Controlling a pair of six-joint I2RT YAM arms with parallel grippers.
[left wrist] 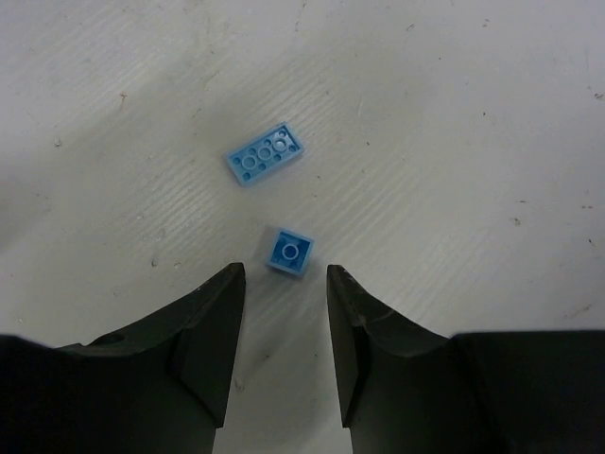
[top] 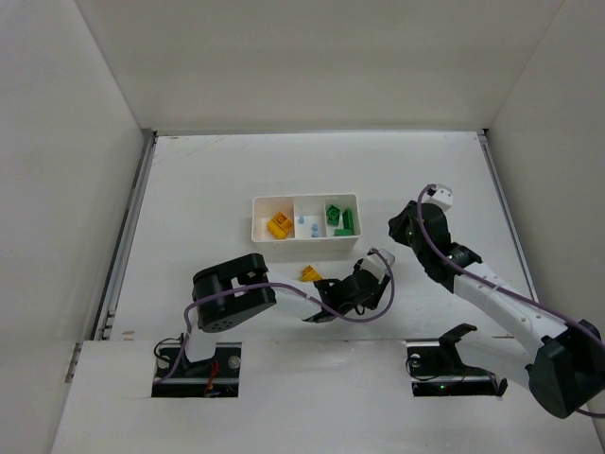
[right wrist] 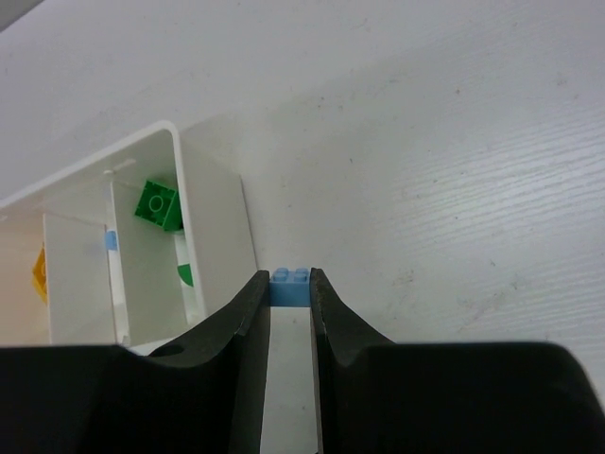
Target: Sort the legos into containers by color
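**brickbot_newb:** Right gripper (right wrist: 290, 282) is clamped on a pale blue brick (right wrist: 290, 289), just outside the white tray (right wrist: 216, 218), at the end holding a green brick (right wrist: 156, 203). Any tips?

**yam_fan:** Clear the wall and release over the middle compartment (right wrist: 80, 284). Left gripper (left wrist: 284, 284) hangs spread, with a small blue brick (left wrist: 289, 252) just ahead of it.

The table (top: 189, 208) is plain white, with a faint streaky grain and a few dark specks and scuffs up close. The white tray (top: 304, 250) sits flat on it around the middle, long side toward the near edge. Just in front of the tray, not touching its wall, one yellow-orange brick (top: 310, 273) lies loose on the surface. The left wrist view also shows two pale blue pieces on bare table: a longer blue brick (left wrist: 266, 153) and a small square blue brick (left wrist: 289, 251), near each other but apart.
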